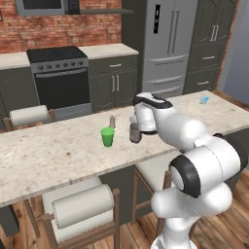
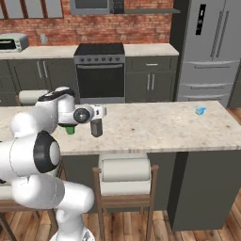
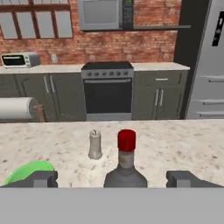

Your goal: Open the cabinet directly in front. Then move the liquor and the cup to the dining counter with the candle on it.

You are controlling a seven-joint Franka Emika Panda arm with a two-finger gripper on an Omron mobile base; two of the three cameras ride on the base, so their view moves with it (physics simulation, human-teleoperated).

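The liquor (image 3: 126, 168), a bottle with a red cap, stands upright on the beige dining counter (image 3: 175, 144). My gripper (image 3: 113, 178) is open, with a fingertip (image 3: 183, 178) on each side of the bottle and a gap to it on both. The green cup (image 1: 107, 136) stands on the counter just left of the bottle, and its rim (image 3: 28, 171) shows behind my left finger. A small pale candle (image 3: 95, 144) stands a little beyond them. From the side, my gripper (image 1: 135, 131) sits low over the counter top (image 2: 155, 127). Dark grey cabinets are in view beyond the counter.
A small blue object (image 2: 200, 110) lies at the counter's far right end. Stools with white cushions (image 1: 82, 206) (image 2: 126, 170) stand along the near side, and another (image 1: 29, 115) on the far side. Beyond are the stove (image 1: 61, 73) and the fridge (image 1: 168, 44).
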